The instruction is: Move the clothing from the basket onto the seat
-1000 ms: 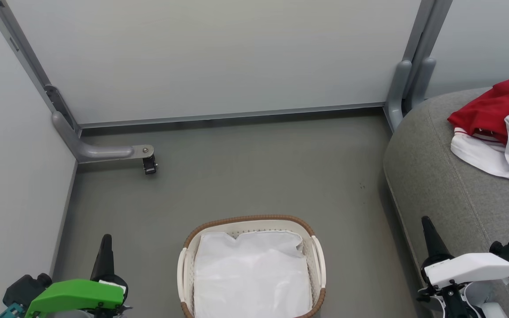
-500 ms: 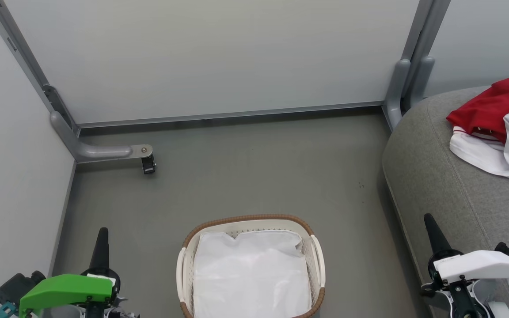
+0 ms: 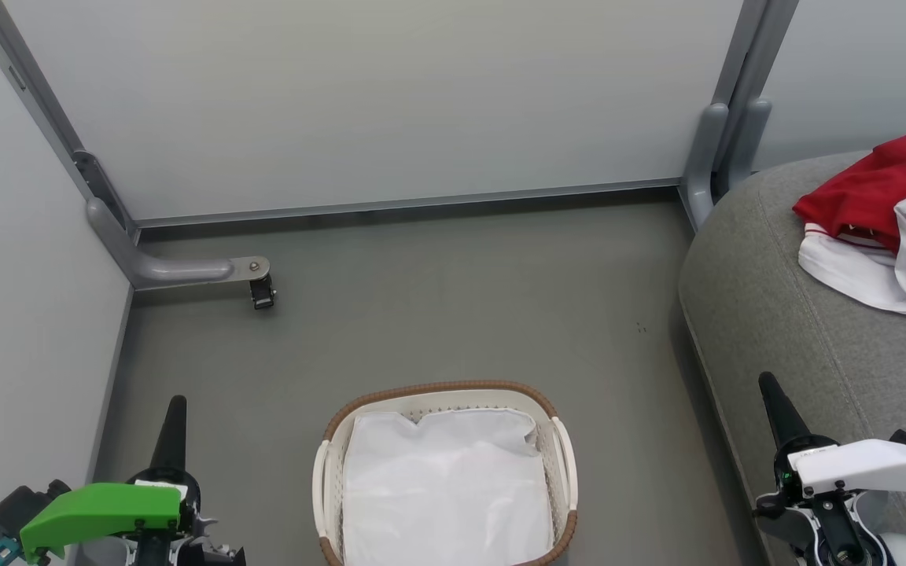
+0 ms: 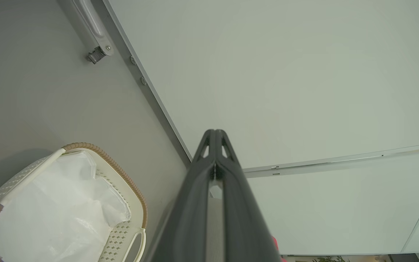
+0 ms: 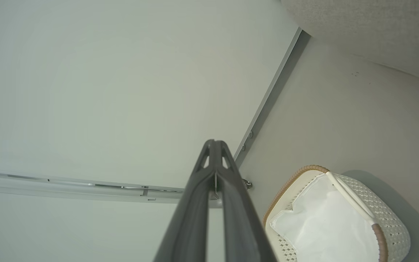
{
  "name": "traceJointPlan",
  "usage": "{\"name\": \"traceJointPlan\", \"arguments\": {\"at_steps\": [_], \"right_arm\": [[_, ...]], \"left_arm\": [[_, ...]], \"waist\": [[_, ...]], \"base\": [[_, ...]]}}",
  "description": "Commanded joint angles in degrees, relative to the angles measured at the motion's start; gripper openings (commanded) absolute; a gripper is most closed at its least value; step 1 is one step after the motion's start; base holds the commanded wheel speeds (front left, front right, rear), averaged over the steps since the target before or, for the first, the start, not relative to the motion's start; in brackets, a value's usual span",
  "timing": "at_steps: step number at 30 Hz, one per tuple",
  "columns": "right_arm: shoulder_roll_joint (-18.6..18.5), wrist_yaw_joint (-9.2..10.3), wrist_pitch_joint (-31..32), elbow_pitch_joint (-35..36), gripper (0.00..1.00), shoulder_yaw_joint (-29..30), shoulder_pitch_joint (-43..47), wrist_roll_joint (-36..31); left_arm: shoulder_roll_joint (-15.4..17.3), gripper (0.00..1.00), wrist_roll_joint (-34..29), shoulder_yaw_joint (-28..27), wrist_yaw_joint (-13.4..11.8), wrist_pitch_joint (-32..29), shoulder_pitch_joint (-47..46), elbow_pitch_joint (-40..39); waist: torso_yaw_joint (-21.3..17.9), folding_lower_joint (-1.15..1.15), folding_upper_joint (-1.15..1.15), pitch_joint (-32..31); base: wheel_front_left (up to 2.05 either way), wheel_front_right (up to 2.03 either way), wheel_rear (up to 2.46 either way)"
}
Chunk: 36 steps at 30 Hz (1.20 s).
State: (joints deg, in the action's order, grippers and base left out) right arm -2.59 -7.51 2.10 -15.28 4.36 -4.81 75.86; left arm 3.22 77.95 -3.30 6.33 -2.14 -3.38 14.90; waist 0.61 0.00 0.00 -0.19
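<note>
The red and white clothing (image 3: 889,220) lies bunched on the grey seat (image 3: 783,314) at the right edge of the head view. On the floor at bottom centre stands the cream basket (image 3: 563,452), holding just its white cloth liner (image 3: 445,487); it shows again as the basket (image 4: 131,203) in the left wrist view and the basket (image 5: 387,214) in the right wrist view. My left gripper (image 3: 173,405) is shut and empty at lower left, left of the basket. At lower right, over the seat's front edge, my right gripper (image 3: 769,385) is shut and empty too. Both wrist views show the fingers pressed together: left gripper (image 4: 215,133), right gripper (image 5: 214,142).
Pale partition panels (image 3: 374,102) wall in the grey floor (image 3: 437,306) at the back and left. A grey bracket foot with a small black caster (image 3: 263,292) juts out at the left; grey posts (image 3: 724,134) stand beside the seat.
Both grippers have risen a little higher in the head view, the left shifting slightly left and the right slightly right. Basket and clothing lie as before; the picture itself drifted slightly.
</note>
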Motion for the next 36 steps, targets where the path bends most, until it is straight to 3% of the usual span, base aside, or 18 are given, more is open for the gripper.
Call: {"name": "traceJointPlan", "arguments": {"at_steps": [1,36], "right_arm": [[-0.34,0.03,0.48,0.58,0.0,0.3,-1.03,1.38],[-0.45,0.04,4.41,1.36,0.0,2.23,-1.67,15.65]], "left_arm": [[0.08,0.0,1.07,-0.35,0.31,-0.37,-1.61,-0.49],[-0.35,0.0,13.73,-3.28,1.35,-4.39,-3.25,-0.93]], "waist": [[-0.02,0.0,0.0,0.01],[-0.56,0.0,0.0,0.34]], "base": [[0.0,0.0,0.0],[0.0,0.0,0.0]]}}
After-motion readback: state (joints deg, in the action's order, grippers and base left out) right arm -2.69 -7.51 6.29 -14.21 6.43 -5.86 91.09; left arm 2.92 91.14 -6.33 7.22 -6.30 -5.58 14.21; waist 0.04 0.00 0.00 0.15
